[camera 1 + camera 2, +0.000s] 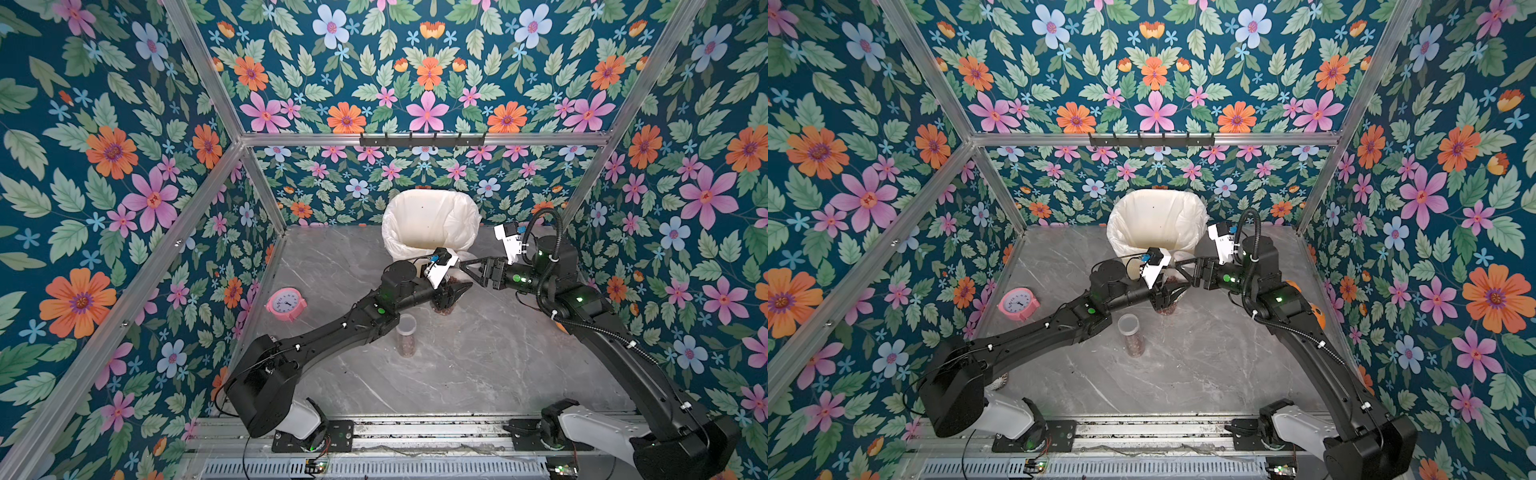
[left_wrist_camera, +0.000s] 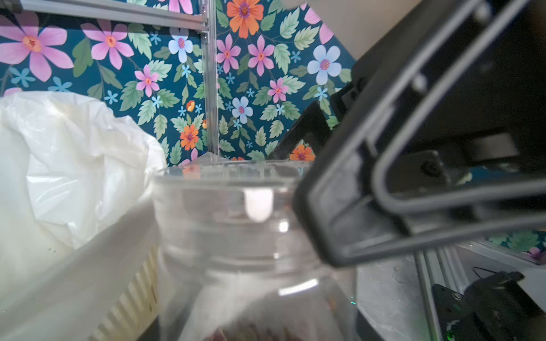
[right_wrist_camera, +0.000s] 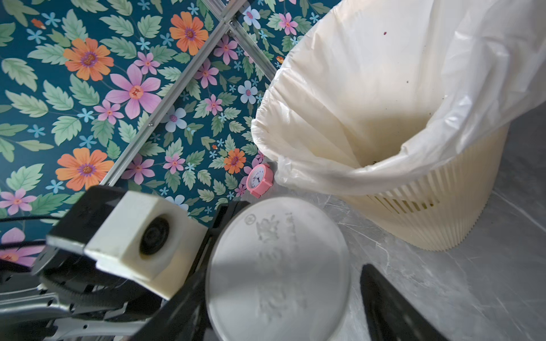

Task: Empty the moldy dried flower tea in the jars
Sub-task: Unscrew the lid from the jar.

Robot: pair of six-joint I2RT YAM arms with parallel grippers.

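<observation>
My left gripper is shut on the wide jar, which is held upright well above the table just in front of the bin. Reddish moldy dried flower tea fills the bottom of this jar. Its flat white lid sits between the fingers of my right gripper. That gripper is open: one finger lies along the lid's edge and the other finger stands a little off it. The narrow jar, with its clear lid on and tea inside, stands alone nearer the front.
A cream ribbed bin lined with a white bag stands at the back wall, right behind both grippers. A pink clock sits by the left wall. Both arms reach in from the front rail across the grey marble table.
</observation>
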